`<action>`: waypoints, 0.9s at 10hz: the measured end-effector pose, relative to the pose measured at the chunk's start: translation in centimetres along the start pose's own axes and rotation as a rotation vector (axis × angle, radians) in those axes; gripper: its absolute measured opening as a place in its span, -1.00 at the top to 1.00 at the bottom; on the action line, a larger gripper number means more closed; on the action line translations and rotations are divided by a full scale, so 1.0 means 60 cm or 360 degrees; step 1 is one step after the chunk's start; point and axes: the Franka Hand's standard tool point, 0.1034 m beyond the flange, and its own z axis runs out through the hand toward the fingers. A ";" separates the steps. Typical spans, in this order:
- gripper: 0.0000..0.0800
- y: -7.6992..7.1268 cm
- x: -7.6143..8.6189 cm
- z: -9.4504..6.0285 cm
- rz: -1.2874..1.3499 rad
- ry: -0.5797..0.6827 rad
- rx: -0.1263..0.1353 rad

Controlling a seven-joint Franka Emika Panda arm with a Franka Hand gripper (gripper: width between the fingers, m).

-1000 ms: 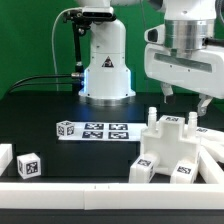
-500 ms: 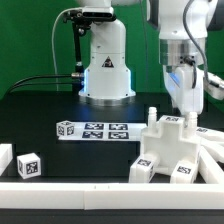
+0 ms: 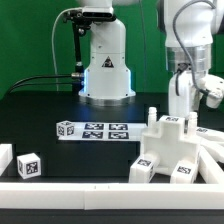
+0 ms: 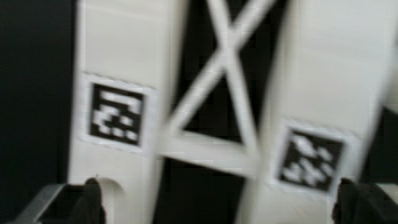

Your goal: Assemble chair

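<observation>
The chair (image 3: 176, 150) is a blocky white assembly with tags at the exterior view's lower right, with upright posts on top. My gripper (image 3: 182, 108) hangs just above its back part, turned edge-on to the camera. In the wrist view the gripper (image 4: 222, 205) is open, and its fingers (image 4: 86, 200) stand on either side of a white chair panel (image 4: 134, 60) with a crossed brace. That panel carries two tags (image 4: 116, 110). Nothing is gripped.
The marker board (image 3: 100, 130) lies mid-table in front of the robot base (image 3: 105, 65). A small tagged white cube (image 3: 28, 166) and a white block (image 3: 4, 158) sit at the exterior view's lower left. A white rail (image 3: 70, 186) runs along the front edge.
The gripper has swivelled from broadside to edge-on and dropped lower over the chair's back part. Its jaws stayed open. The chair has not moved.
</observation>
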 end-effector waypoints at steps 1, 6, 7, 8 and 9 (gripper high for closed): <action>-0.62 0.013 -0.006 0.009 -0.0009 0.0002 -0.0013; -0.62 0.023 -0.003 0.017 0.0072 -0.0014 -0.0017; -0.62 0.024 0.003 0.023 0.0080 -0.0007 -0.0016; -0.62 0.015 0.012 0.023 0.0064 -0.0002 -0.0011; -0.62 0.007 0.020 0.023 0.0046 0.0002 -0.0004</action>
